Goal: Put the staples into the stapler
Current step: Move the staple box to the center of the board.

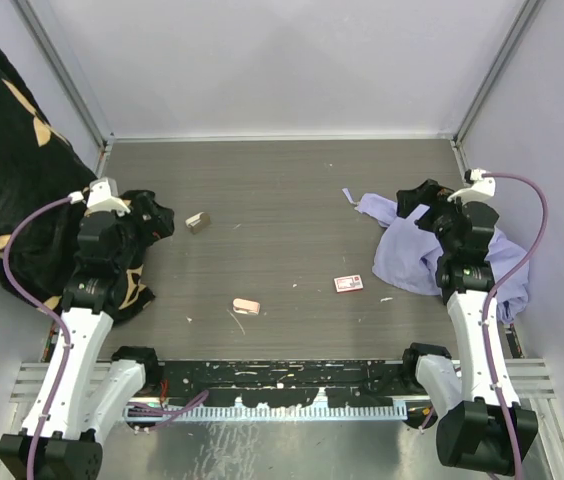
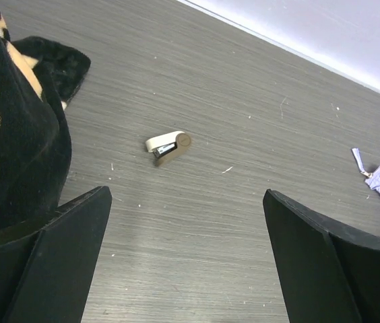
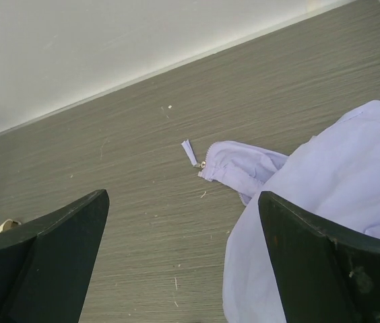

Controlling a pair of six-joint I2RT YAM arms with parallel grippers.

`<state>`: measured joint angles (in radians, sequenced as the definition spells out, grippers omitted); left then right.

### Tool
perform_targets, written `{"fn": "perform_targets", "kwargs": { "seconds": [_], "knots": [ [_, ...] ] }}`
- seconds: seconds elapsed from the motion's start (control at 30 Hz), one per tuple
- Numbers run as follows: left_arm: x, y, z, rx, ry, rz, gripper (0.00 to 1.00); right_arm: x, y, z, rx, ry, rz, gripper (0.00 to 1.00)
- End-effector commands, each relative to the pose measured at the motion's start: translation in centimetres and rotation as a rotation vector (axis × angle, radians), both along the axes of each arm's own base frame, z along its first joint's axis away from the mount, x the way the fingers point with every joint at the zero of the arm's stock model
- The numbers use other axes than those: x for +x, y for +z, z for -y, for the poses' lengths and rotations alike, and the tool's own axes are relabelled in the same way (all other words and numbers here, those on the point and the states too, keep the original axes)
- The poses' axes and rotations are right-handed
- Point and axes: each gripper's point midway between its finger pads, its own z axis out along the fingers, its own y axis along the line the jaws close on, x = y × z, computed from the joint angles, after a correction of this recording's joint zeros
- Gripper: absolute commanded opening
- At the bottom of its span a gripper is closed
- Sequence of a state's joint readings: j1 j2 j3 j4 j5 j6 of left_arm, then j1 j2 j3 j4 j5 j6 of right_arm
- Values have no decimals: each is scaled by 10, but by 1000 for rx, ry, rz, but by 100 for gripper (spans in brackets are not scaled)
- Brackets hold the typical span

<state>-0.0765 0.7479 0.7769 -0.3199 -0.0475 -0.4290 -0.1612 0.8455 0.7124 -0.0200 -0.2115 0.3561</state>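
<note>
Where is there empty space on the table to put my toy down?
The biggest bare patch is at the back of the table, between the black cloth and the purple cloth, behind the stapler. Another lies between stapler, staples and tan block. Both sides are crowded with cloth.

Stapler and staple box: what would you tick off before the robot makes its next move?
1. Stapler in plain sight, lying free on the table: ok.
2. Staple box uncovered, apart from the lilac garment: ok.
3. Left claw open and empty: ok.
4. Right claw open and empty: ok.
5. Stapler opened up ready for loading: cannot tell.
6. Staple box already opened: cannot tell, too small.
</note>
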Motion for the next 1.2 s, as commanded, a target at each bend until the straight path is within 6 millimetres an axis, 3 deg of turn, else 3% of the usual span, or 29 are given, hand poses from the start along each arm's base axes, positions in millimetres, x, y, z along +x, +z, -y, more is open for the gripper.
{"fn": "perform_targets", "kwargs": {
  "seconds": [0.0,0.17,0.3,0.4,0.47,0.63,0.73,0.83,1.03,1.17],
  "knots": [
    [6,12,2,-14,-1,7,98,4,28,-5,7,31,91,99],
    [9,7,20,-92,-64,-68,98,3,29,-12,10,73,85,99],
    [8,-1,22,-104,-72,-109,98,3,26,-23,30,138,55,99],
    [4,-9,20,-84,-66,-143,98,1,20,-47,74,267,18,99],
    [4,-13,29,-60,-144,-132,98,-1,8,-69,103,357,-25,95],
    [-6,-32,95,-28,-419,-189,99,-12,-39,-134,45,461,-192,92],
    [-20,-46,141,83,-551,-186,99,-19,-71,-155,39,453,-281,92],
    [-38,-59,187,99,-709,-136,99,-23,-96,-160,87,434,-361,92],
    [-74,-86,268,198,-1018,50,100,-41,-125,-163,142,443,-473,92],
    [-74,-109,305,220,-1109,78,96,-50,-141,-153,140,391,-504,91]
  ]
}}
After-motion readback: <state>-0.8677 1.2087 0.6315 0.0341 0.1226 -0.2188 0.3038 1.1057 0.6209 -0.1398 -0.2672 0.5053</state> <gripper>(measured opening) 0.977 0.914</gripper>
